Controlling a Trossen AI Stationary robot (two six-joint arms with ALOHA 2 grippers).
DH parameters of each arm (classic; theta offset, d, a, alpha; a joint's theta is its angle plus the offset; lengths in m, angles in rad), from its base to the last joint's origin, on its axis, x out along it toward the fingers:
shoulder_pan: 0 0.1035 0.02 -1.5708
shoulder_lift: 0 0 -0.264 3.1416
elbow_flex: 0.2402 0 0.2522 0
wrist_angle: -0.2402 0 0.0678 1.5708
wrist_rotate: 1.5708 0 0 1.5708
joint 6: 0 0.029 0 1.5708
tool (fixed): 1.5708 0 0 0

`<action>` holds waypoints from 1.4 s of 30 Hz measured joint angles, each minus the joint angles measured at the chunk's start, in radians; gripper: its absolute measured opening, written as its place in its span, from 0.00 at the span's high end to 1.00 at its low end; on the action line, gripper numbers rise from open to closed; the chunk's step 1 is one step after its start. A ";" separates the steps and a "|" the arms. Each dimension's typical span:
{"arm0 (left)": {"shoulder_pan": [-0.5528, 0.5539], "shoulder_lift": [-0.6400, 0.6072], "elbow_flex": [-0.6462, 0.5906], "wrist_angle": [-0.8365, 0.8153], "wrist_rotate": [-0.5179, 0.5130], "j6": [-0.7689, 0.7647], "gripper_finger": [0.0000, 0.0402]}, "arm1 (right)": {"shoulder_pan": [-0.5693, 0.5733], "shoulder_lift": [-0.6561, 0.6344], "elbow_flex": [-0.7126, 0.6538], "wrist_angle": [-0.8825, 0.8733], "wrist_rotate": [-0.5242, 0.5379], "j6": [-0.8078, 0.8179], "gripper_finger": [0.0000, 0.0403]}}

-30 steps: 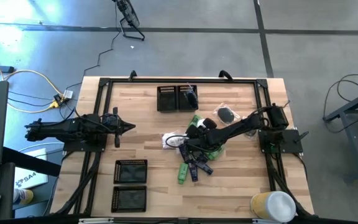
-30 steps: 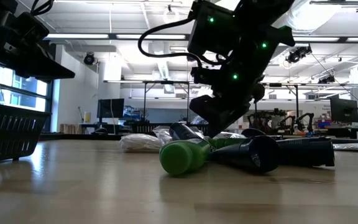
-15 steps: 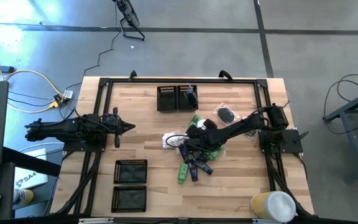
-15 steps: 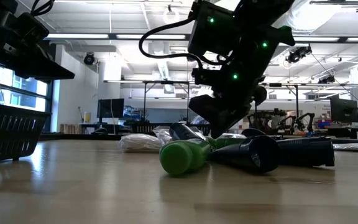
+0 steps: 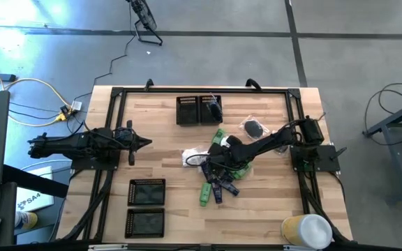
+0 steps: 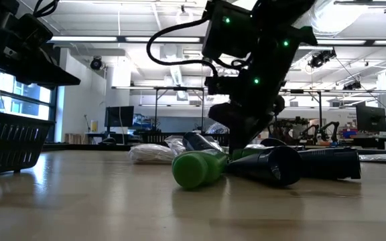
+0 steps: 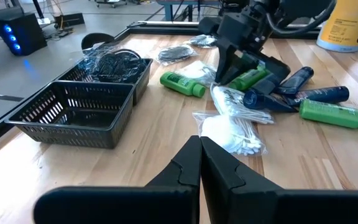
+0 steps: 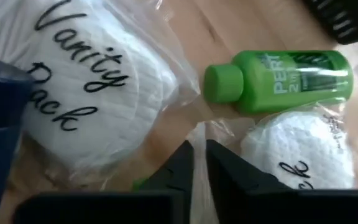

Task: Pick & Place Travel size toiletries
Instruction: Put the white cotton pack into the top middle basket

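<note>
Right wrist view, green bottle (image 8: 284, 81) just beyond right gripper (image 8: 194, 163)

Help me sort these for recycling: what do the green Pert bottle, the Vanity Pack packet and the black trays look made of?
Green Pert bottle: likely plastic, smooth and slightly glossy, with a moulded cap.
Vanity Pack packet: clear crinkly film, probably thin plastic, over white ribbed pads that look like cotton.
Black trays: open mesh walls, matte; plastic or coated wire, hard to tell.

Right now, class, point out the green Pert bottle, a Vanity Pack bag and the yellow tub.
green Pert bottle (image 8: 291, 78): right wrist view, label.
Vanity Pack bag (image 8: 86, 93): right wrist view, lettering.
yellow tub (image 5: 306, 230): high view, lid.
</note>
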 joint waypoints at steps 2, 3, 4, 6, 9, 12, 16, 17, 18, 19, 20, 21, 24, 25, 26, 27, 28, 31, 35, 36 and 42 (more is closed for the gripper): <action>0.000 0.000 0.000 0.000 0.000 0.000 1.00 | 0.007 0.000 0.023 -0.028 0.002 -0.018 0.83; 0.000 0.000 0.000 0.000 0.000 0.000 1.00 | 0.011 0.000 0.035 -0.043 0.009 -0.034 0.79; 0.000 0.000 0.000 0.001 0.000 0.000 1.00 | 0.017 0.000 0.050 -0.061 0.017 -0.054 0.76; 0.000 0.000 0.000 0.002 0.000 0.000 1.00 | 0.030 0.000 0.074 -0.101 0.039 -0.087 0.69; 0.000 0.000 0.000 0.002 0.000 0.000 1.00 | 0.038 -0.002 0.080 -0.155 0.050 -0.089 0.63; 0.000 0.000 0.000 0.002 0.001 0.000 1.00 | 0.045 -0.002 0.079 -0.192 0.089 -0.057 0.62; 0.000 0.000 0.000 0.003 0.004 0.000 1.00 | 0.045 -0.002 0.079 -0.160 0.144 -0.051 0.63; 0.000 0.000 0.000 0.003 0.004 0.000 1.00 | 0.041 -0.002 0.079 -0.154 0.136 -0.051 0.63; 0.000 0.000 0.000 0.003 0.004 0.000 1.00 | 0.038 -0.002 0.079 -0.147 0.124 -0.050 0.63; 0.000 0.000 0.000 0.003 0.004 0.000 1.00 | 0.036 -0.002 0.079 -0.143 0.113 -0.048 0.63; 0.000 0.000 0.000 0.003 0.003 0.000 1.00 | 0.033 0.007 0.079 -0.133 0.112 -0.048 0.63; 0.000 0.000 0.000 0.003 0.003 0.000 1.00 | 0.032 0.016 0.080 -0.118 0.116 -0.050 0.63; 0.000 0.000 -0.001 0.003 0.003 -0.001 1.00 | 0.030 0.042 0.078 -0.104 0.129 -0.054 0.63; 0.000 0.000 -0.001 0.002 0.003 0.000 1.00 | 0.026 0.049 0.079 -0.095 0.129 -0.059 0.63; 0.000 0.000 -0.001 0.002 0.003 0.000 1.00 | 0.024 0.058 0.079 -0.094 0.123 -0.062 0.63; 0.000 0.000 -0.001 0.002 0.003 0.000 1.00 | 0.025 0.069 0.080 -0.088 0.122 -0.065 0.63; 0.000 0.000 -0.001 0.002 0.003 -0.001 1.00 | 0.025 0.075 0.081 -0.089 0.134 -0.065 0.63; 0.000 0.000 -0.001 0.001 0.003 -0.003 1.00 | 0.027 0.082 0.079 -0.105 0.186 -0.017 0.63; 0.000 0.000 -0.001 0.001 0.002 -0.002 1.00 | 0.021 0.082 0.079 -0.119 0.188 0.012 0.63; 0.000 0.000 -0.001 0.001 0.002 -0.002 1.00 | 0.019 0.082 0.079 -0.130 0.185 0.018 0.63; 0.000 0.000 -0.001 0.001 0.000 -0.002 1.00 | -0.001 0.082 0.079 -0.193 0.184 0.117 0.73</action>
